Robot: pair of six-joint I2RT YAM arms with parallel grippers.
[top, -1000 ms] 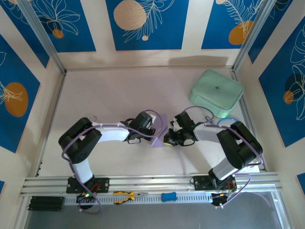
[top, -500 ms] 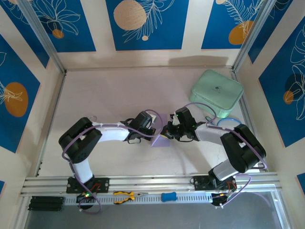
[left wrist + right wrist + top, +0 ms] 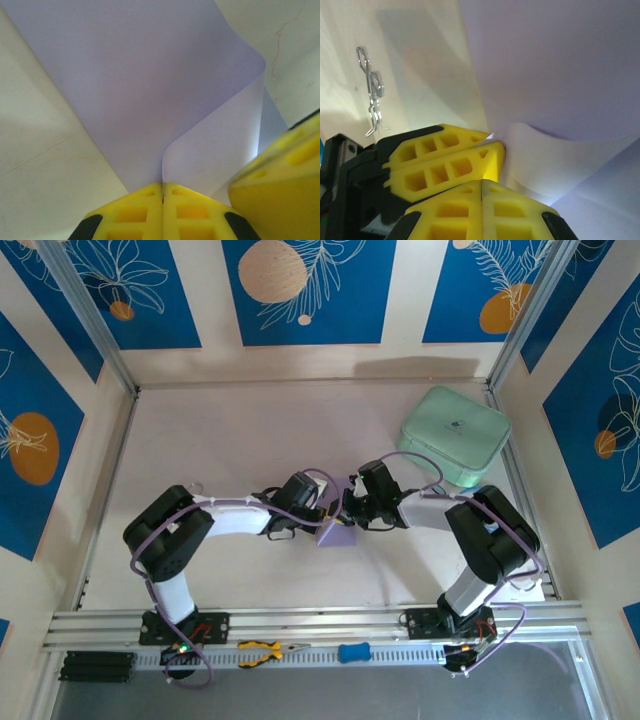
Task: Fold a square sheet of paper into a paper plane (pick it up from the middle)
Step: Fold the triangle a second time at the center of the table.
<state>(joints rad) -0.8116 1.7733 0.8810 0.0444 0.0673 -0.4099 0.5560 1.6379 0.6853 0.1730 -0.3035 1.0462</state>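
The square sheet of paper [image 3: 338, 533], pale lavender, stands partly lifted and curled at mid-table between both grippers. My left gripper [image 3: 320, 521] is shut on it: in the left wrist view the sheet [image 3: 150, 90] runs into the seam of the yellow fingertips [image 3: 145, 200] and curls up to the right. My right gripper [image 3: 350, 512] is shut, its tips right against the left gripper's fingers [image 3: 445, 160]. The curled paper [image 3: 555, 75] bulges just past the right gripper [image 3: 481, 182]; no paper shows in its seam. No paper plane shape shows.
A mint-green rounded case [image 3: 453, 435] lies at the back right, a blue ring [image 3: 478, 495] in front of it. Pliers [image 3: 268, 650] and a blue tool [image 3: 353, 652] lie on the near rail. A small metal clip [image 3: 371, 95] lies on the table.
My right gripper has swung left and a little back, up against the left gripper, and its jaws have closed the last bit. The left gripper kept its grip in place.
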